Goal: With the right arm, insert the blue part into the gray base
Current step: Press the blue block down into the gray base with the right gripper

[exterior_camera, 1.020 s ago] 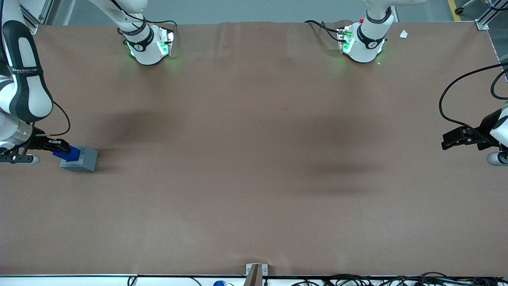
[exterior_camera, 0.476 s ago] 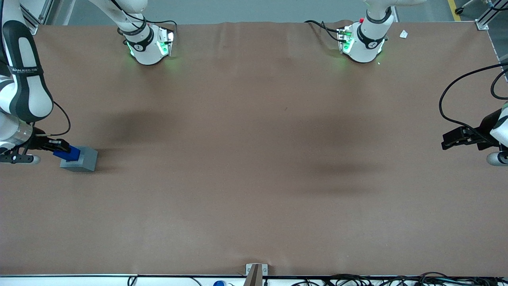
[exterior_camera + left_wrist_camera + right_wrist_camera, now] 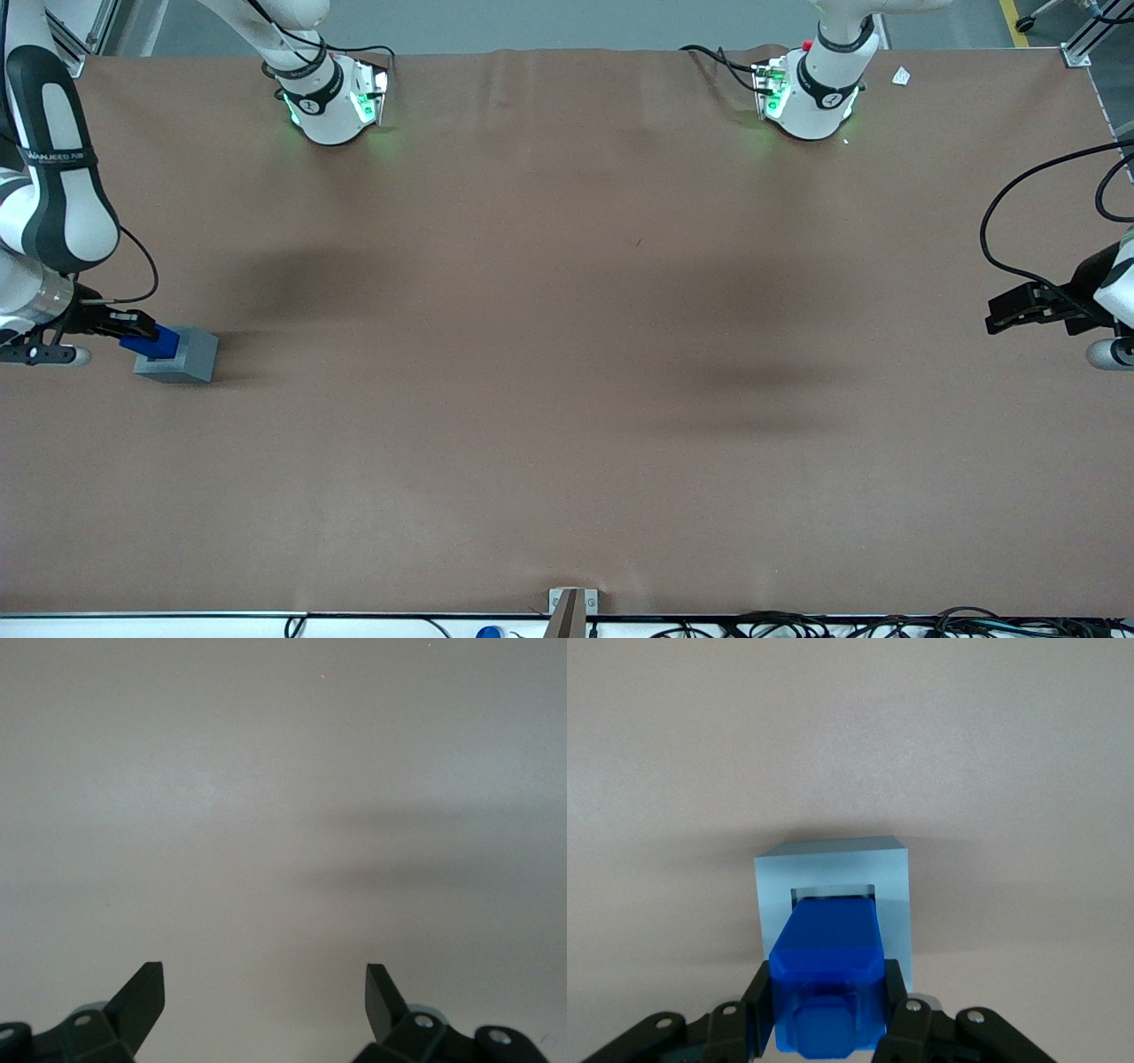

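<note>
The gray base sits on the brown table toward the working arm's end. The blue part stands at the base's top, partly in the square recess. In the right wrist view the blue part, knob toward the camera, reaches into the recess of the gray base. My right arm's gripper is shut on the blue part, one finger on each side of it. The right arm rises above it.
Two arm bases with green lights stand at the table's edge farthest from the front camera. A small metal bracket sits at the nearest edge, with cables along it.
</note>
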